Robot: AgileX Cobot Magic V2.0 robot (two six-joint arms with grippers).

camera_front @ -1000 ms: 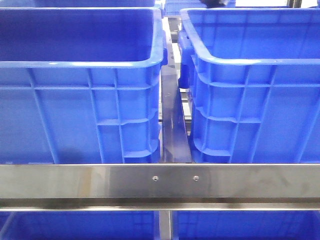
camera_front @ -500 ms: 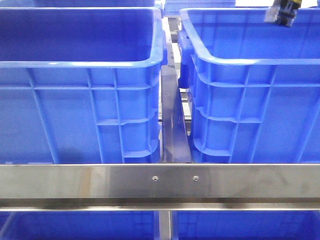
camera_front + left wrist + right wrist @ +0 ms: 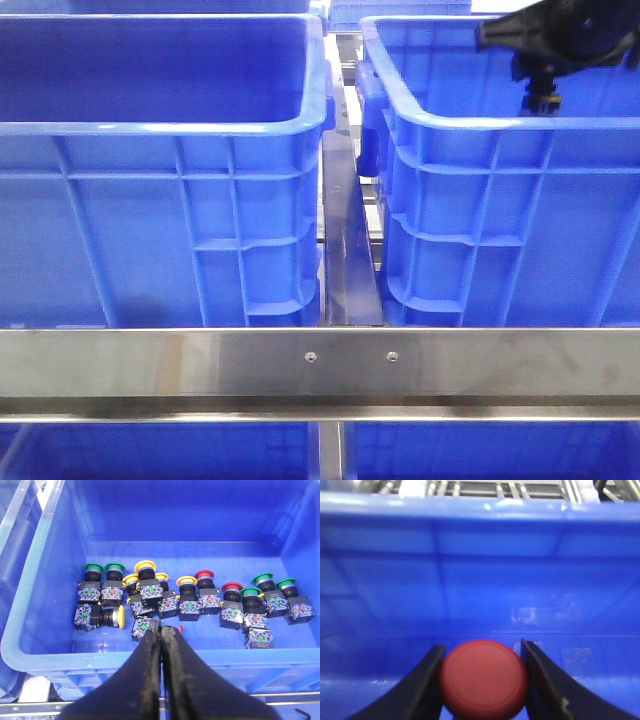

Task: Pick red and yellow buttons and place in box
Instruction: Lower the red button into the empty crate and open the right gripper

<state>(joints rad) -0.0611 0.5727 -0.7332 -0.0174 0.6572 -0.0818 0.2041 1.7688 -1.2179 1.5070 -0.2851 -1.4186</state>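
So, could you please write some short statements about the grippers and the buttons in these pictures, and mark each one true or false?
1. The right gripper holds a red button between its fingers. True.
2. The left gripper is wide open. False: its fingers are pressed together, holding nothing.
3. The crate in the left wrist view holds only red buttons. False: green, yellow and red ones lie there.
4. In the front view, the right arm is over the right-hand crate. True.

A brushed steel rail [image 3: 320, 365] with 2 screws crosses the foreground under bright, even light.
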